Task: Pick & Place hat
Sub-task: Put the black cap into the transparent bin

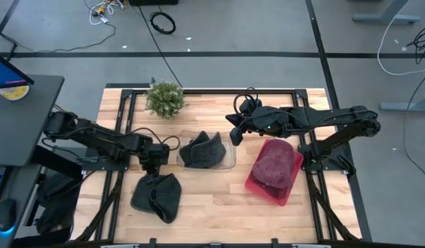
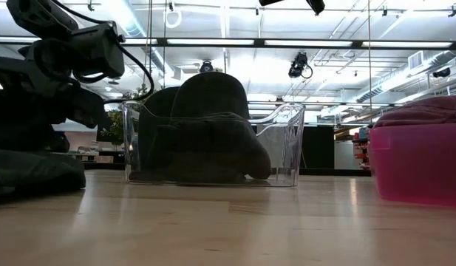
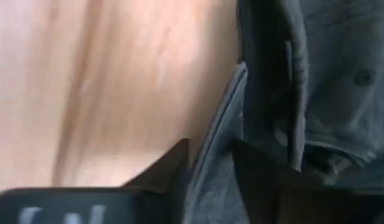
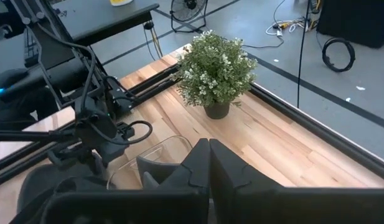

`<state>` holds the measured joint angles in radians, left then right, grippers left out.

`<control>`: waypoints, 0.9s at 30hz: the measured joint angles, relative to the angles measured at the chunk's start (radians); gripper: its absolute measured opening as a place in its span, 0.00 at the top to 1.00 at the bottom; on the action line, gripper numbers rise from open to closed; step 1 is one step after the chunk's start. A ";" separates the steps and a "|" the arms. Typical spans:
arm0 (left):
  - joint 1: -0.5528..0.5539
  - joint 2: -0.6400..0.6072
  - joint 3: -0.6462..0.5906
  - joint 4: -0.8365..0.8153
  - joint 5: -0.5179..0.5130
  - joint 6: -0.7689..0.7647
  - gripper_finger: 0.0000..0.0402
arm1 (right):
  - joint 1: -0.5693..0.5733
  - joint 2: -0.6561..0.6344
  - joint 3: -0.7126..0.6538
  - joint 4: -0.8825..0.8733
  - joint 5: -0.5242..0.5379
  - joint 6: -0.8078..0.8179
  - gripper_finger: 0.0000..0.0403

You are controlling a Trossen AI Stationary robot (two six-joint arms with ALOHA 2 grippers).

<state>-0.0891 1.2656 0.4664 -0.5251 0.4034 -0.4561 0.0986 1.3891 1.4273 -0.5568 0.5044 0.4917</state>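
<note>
A dark grey hat (image 1: 157, 196) lies crumpled on the table near its front left, also in the low view (image 2: 28, 174). My left gripper (image 1: 155, 160) stands over the hat's far edge, closing on it (image 3: 209, 171). A second dark hat (image 1: 202, 150) sits in a clear bin (image 1: 229, 164). A maroon hat (image 1: 275, 165) fills a pink bin (image 1: 257, 187). My right gripper (image 1: 236, 134) hovers shut above the table between the two bins, touching nothing (image 4: 209, 163). My left gripper is closing on an edge of the grey hat (image 3: 216, 134) between its two fingers (image 3: 170, 165), coming from above and pointing down. The fabric runs up between the fingers as a thin fold. The rest of the hat lies on the table.
A small potted plant (image 1: 164, 98) stands at the table's far edge, left of centre. The clear bin (image 2: 213, 140) and the pink bin (image 2: 420, 162) sit side by side mid-table. Bare wood (image 1: 219, 203) shows along the near edge between hat and pink bin.
</note>
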 joint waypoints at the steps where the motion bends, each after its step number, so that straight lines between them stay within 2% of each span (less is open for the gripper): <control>1: 0.000 0.000 0.000 0.008 0.012 -0.002 0.73 | 0.000 0.000 0.000 0.000 0.000 -0.005 0.98; 4: 0.000 0.000 0.001 0.021 0.060 -0.005 0.92 | 0.000 0.000 0.000 0.000 0.000 -0.020 0.98; 5: 0.000 -0.001 0.001 0.023 0.078 -0.005 0.95 | 0.000 0.000 0.000 0.000 0.000 -0.028 0.98; 11: 0.000 -0.012 0.004 0.036 0.158 -0.033 0.97 | 0.000 0.000 0.000 0.000 0.000 -0.064 0.98; 16: -0.001 -0.024 0.078 0.016 0.232 -0.045 0.97 | 0.000 0.000 0.000 -0.002 0.001 -0.066 0.98; 21: 0.000 -0.058 0.226 -0.092 0.286 -0.027 0.97 | 0.000 0.000 0.000 -0.011 0.001 -0.086 0.98; 27: 0.000 -0.084 0.493 -0.407 0.276 0.051 0.97 | 0.000 0.000 0.000 -0.024 0.001 -0.090 0.98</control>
<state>-0.0895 1.1812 0.9591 -0.9319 0.6796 -0.4053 0.0986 1.3888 1.4273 -0.5806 0.5049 0.4013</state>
